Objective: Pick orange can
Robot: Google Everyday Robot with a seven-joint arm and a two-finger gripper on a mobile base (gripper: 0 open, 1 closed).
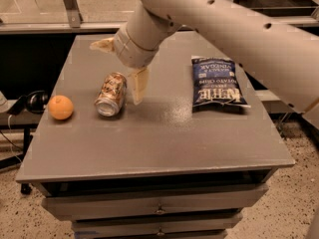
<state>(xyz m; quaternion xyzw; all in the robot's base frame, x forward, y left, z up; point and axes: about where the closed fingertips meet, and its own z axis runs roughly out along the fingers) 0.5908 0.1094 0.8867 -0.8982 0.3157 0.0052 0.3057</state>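
Note:
The orange can [111, 93] lies on its side on the grey table [164, 143], left of middle, its silver end facing the front. My gripper [120, 65] hangs just above and behind the can, open wide. One cream finger [138, 85] points down right beside the can's right side. The other finger [102, 44] sticks out to the left above the table's far part. The jaws stand apart and hold nothing.
A round orange fruit [61, 107] sits left of the can near the table's left edge. A dark blue chip bag [217, 81] lies flat at the right. My large arm [234, 29] spans the upper right. Drawers [159, 210] sit under the tabletop.

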